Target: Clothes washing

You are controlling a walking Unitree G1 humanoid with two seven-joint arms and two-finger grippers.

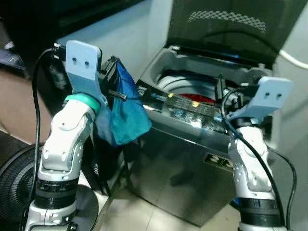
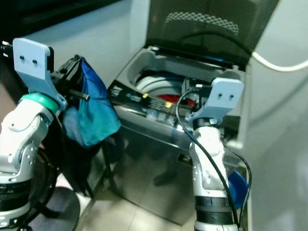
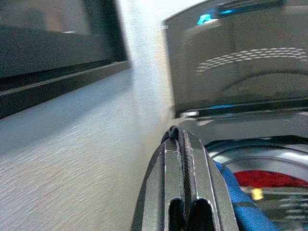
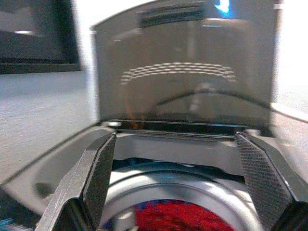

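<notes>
Left gripper (image 1: 111, 72), at 10 o'clock of the scene: fingers pinched on a blue garment (image 1: 126, 113), held high to clear the washing machine (image 1: 192, 159) rim. Drum at 1 o'clock, lid raised, red laundry (image 4: 180, 219) inside. Right gripper (image 4: 180, 178), at 2 o'clock: fingers spread, empty, poised over the drum.

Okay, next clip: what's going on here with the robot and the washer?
The robot stands in front of a top-loading washing machine whose lid is up. Its left gripper is shut on a blue cloth, held up beside the machine's left corner, not yet over the drum. The right gripper is open and empty, raised over the drum opening, where something red already lies inside.
</notes>
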